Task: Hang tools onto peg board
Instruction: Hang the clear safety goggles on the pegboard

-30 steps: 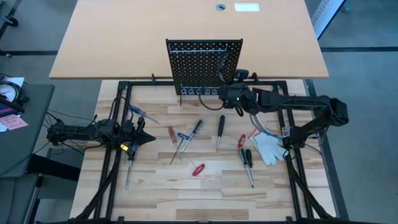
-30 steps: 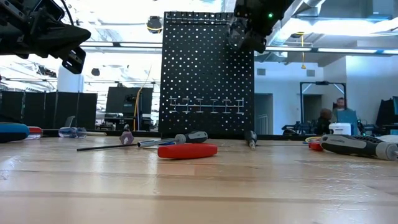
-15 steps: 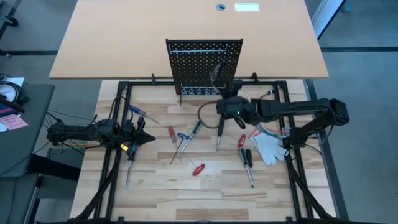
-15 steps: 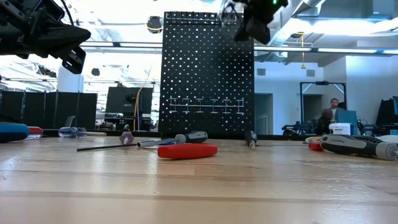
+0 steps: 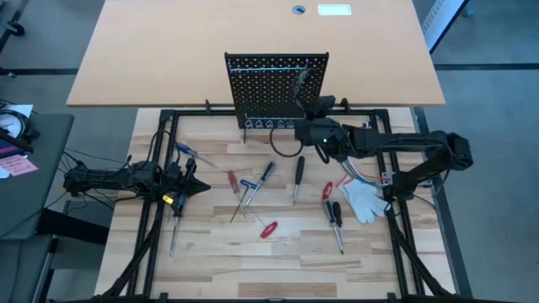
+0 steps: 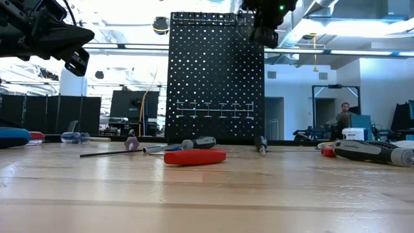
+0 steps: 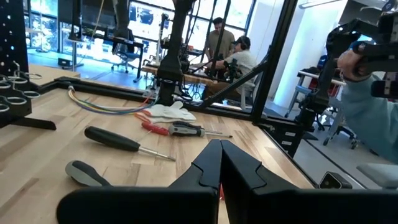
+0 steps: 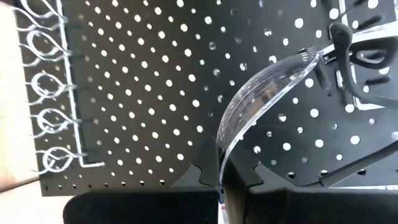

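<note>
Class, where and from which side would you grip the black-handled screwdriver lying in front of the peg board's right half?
Take the black-handled screwdriver by its thick handle, the end nearer the black perforated peg board, coming straight down with fingers across it. It lies flat on the pale wooden table with bare wood either side.

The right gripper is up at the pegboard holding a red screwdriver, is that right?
Not quite. The right gripper is up at the pegboard, but it holds clear safety glasses, not a red screwdriver. The right wrist view shows this.
</note>
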Robot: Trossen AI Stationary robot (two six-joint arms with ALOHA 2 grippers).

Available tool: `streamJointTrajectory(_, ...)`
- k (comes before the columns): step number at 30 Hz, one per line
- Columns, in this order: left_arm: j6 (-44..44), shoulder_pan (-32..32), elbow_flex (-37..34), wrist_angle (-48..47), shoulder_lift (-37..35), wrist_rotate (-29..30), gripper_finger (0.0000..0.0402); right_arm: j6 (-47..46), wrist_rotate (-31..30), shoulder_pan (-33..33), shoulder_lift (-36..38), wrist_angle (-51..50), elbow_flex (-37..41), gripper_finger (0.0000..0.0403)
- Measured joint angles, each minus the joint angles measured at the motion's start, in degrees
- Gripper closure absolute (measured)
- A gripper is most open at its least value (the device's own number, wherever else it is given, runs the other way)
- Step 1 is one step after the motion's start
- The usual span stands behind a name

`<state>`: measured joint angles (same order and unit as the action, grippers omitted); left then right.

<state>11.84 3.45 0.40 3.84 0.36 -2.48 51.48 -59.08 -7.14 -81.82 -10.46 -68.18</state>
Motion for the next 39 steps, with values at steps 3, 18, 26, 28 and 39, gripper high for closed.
streamJointTrajectory(3, 0.0, 0.0, 0.0, 0.0, 0.0, 0.0, 0.0401, 0.0, 0.5, -1.1, 0.0, -0.1, 0.0, 0.0401)
streamJointTrajectory(18, 0.3, 0.0, 0.0, 0.0, 0.0, 0.0, 0.0401, -7.7, 8.9, -5.4, 0.0, -7.0, 0.0, 0.0401)
streamJointTrajectory(26, 0.4, 0.0, 0.0, 0.0, 0.0, 0.0, 0.0402, -9.7, 11.4, -5.8, 0.0, -7.4, -0.1, 0.0398)
streamJointTrajectory(28, 0.4, 0.0, 0.0, 0.0, 0.0, 0.0, 0.0401, -10.5, 11.4, -5.8, 0.0, -7.5, -0.1, 0.0397)
streamJointTrajectory(39, 0.4, 0.0, 0.0, 0.0, 0.0, 0.0, 0.0401, -14.0, 12.0, -5.9, 0.0, -8.0, -0.1, 0.0394)
